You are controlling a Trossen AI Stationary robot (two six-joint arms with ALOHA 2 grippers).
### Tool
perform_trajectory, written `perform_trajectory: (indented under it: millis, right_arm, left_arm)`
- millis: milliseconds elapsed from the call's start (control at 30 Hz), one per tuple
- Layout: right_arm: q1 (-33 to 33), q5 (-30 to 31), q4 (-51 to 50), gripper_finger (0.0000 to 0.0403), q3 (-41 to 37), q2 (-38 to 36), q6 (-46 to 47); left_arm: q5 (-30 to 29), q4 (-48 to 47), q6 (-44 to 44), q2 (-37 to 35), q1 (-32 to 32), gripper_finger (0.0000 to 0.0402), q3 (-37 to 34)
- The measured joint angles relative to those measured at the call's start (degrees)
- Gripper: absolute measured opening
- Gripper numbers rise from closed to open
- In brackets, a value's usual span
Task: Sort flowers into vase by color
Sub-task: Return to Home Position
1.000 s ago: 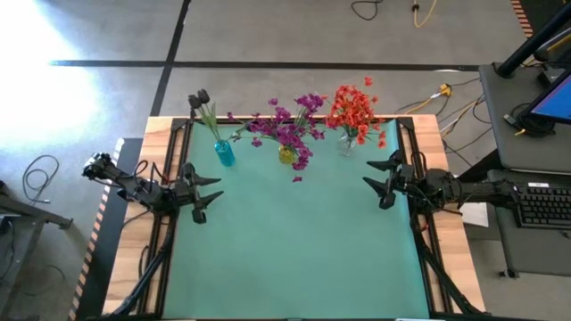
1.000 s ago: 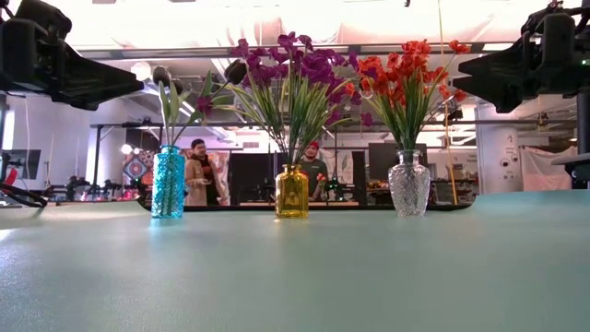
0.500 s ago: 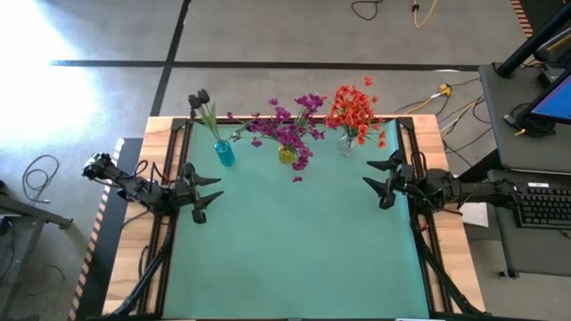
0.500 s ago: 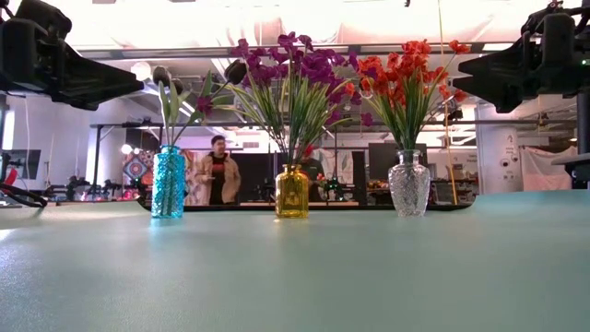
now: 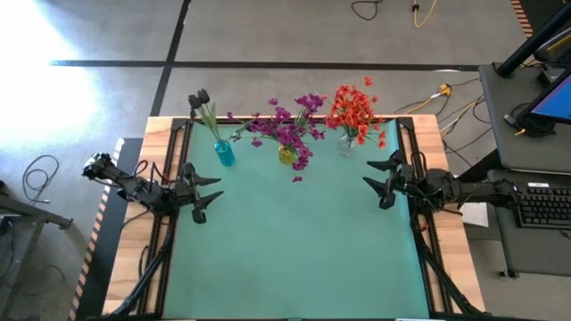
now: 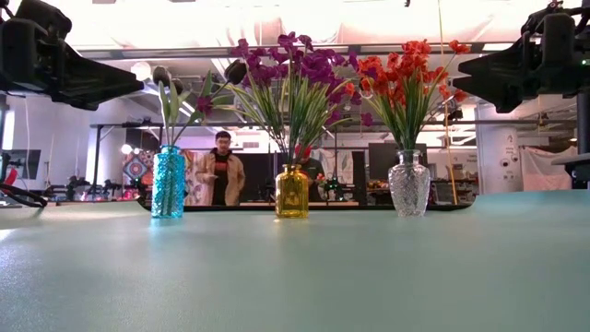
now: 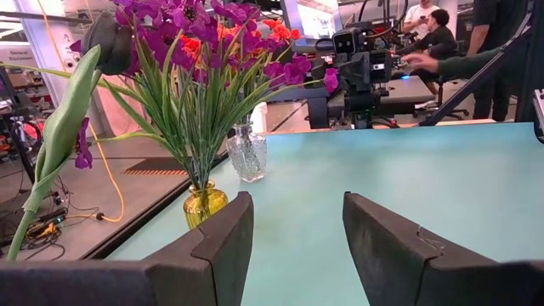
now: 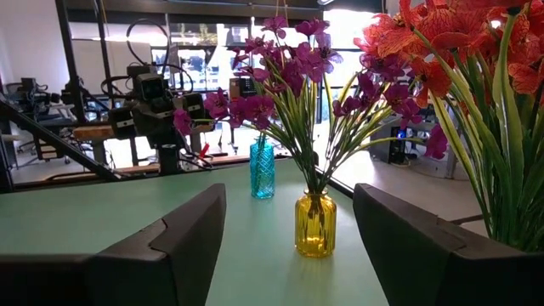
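Three vases stand in a row by the table's far edge. A blue vase (image 5: 224,153) holds dark-budded flowers (image 5: 200,98). A yellow vase (image 5: 286,154) holds purple flowers (image 5: 290,125). A clear vase (image 5: 347,143) holds orange-red flowers (image 5: 354,109). All stems stick into the vase mouths. My left gripper (image 5: 211,193) waits open at the table's left edge, its fingers level and nothing between them. My right gripper (image 5: 376,176) waits open at the right edge, likewise with nothing between its fingers. Both are raised above the mat.
The teal mat (image 5: 294,250) covers the table between the arms. One purple blossom (image 5: 297,178) droops over the mat in front of the yellow vase. People stand in the room beyond the far edge (image 6: 221,166). A desk with a keyboard (image 5: 544,205) stands to the right.
Neither arm has moved and the flowers stand as before. Only a person in the room behind the table has walked sideways.
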Motion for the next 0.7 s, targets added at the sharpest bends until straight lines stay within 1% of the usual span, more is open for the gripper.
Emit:
perform_trajectory:
  millis: [267,567,700]
  right_arm:
    - [0.0,0.0,0.0,0.0259,0.0,0.0,0.0]
    - [0.0,0.0,0.0,0.0249,0.0,0.0,0.0]
    - [0.0,0.0,0.0,0.0251,0.0,0.0,0.0]
  left_arm:
    - [0.0,0.0,0.0,0.0,0.0,0.0168,0.0]
    - [0.0,0.0,0.0,0.0,0.0,0.0168,0.0]
    - [0.0,0.0,0.0,0.0,0.0,0.0168,0.0]
